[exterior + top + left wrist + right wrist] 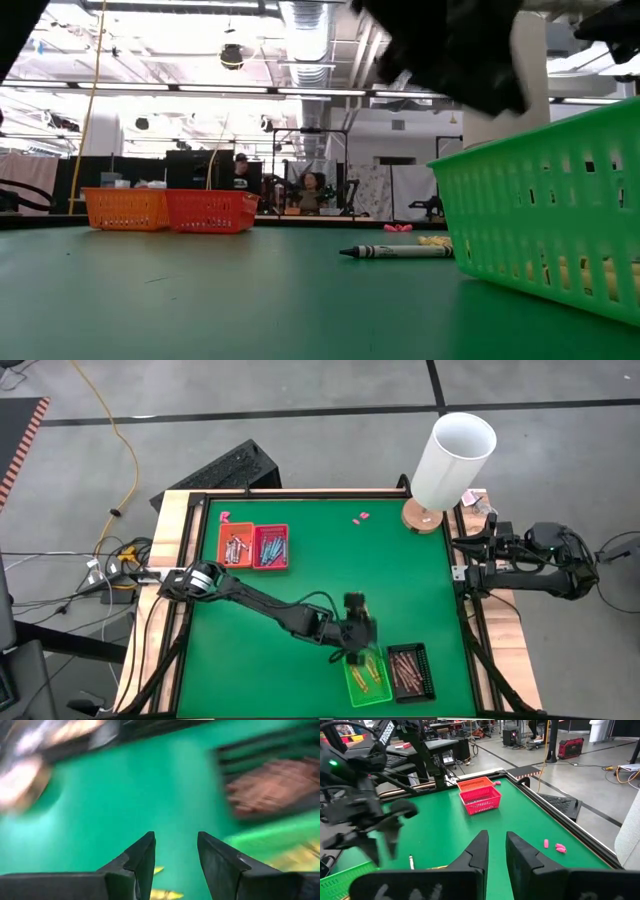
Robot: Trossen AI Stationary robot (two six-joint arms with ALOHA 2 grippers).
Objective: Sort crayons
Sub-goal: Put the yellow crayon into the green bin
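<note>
Crayons: thin short sticks, sorted by colour into four small trays. Yellow ones lie in the green tray (368,682) at the near right of the table; brown-red ones fill the black tray (410,672) just beside it. Grey ones sit in the orange tray (236,546) and blue ones in the red tray (271,547), the two touching at the far left. Loose crayons, one grey-wrapped with a dark tip and others yellow, lie flat on the green mat (300,600) just outside the green tray's wall.

Handling, my judgement: light, rigid, paper-wrapped so fair grip, but round, so it will roll if nudged. Wax may snap if squeezed hard near an end. Best taken across the middle of the barrel, fingers square to its length, pressing down to the mat.

Left gripper (176,857): over the open mat just beyond the green tray, jaws parted with a clear gap, nothing between them; yellow sticks show below the fingertips. Wrist view is blurred.

Right gripper (497,851): parked at the table's right edge, arm folded back, fingers a narrow gap apart, holding nothing.

Other items: pink scraps (361,517) at the far side; white cylinder (454,460) on a wooden base, far right corner.
</note>
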